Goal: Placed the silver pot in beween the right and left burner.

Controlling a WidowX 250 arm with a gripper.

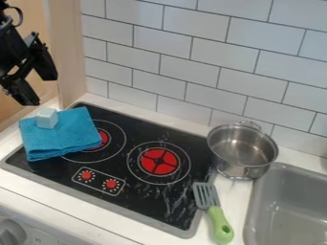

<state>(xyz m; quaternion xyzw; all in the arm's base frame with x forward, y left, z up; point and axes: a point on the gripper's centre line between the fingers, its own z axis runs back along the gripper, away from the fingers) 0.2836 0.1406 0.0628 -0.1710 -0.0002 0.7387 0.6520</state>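
Silver pot: my shiny metal pot (243,149) stands upright and open-topped, a loop handle at either side, on the counter (224,192) between my stove (137,194) and sink (290,203).
Left burner: my red-centred ring (104,139), partly under the blue cloth (60,135).
Right burner: my other one (158,161), red with a dark cross, flat in the black stovetop, its pale ring uncovered.

lighting: bright, fairly even | shadows: soft, faint | glare: highlights on pot (243,154), right; mild sheen on sink (260,215), lower right
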